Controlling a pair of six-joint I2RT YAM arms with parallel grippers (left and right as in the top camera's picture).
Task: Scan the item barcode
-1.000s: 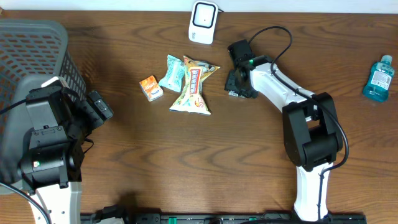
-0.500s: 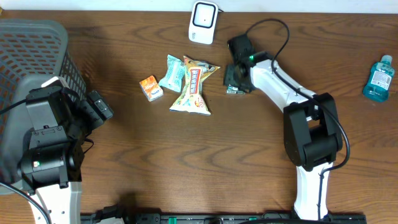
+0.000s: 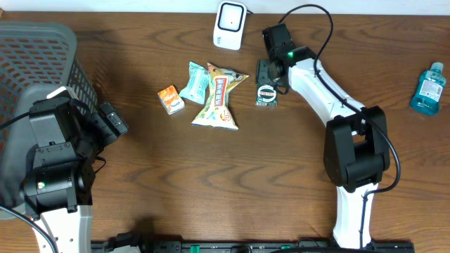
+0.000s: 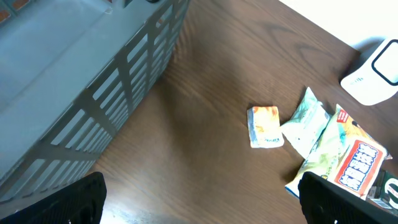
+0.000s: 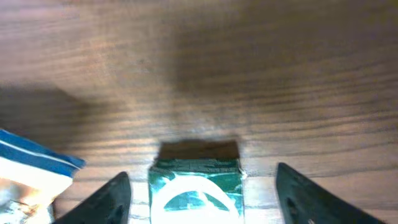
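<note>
While the right gripper hangs open above the green packet (untouched), an off-centre close could skid it left.

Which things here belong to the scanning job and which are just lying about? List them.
Job in hand: green packet, flat on the table between the open fingers of the right claw; white scanner.

Lying about: orange packet, pale teal packet, snack pouch, blue bottle, grey basket; left claw, open and empty.
</note>
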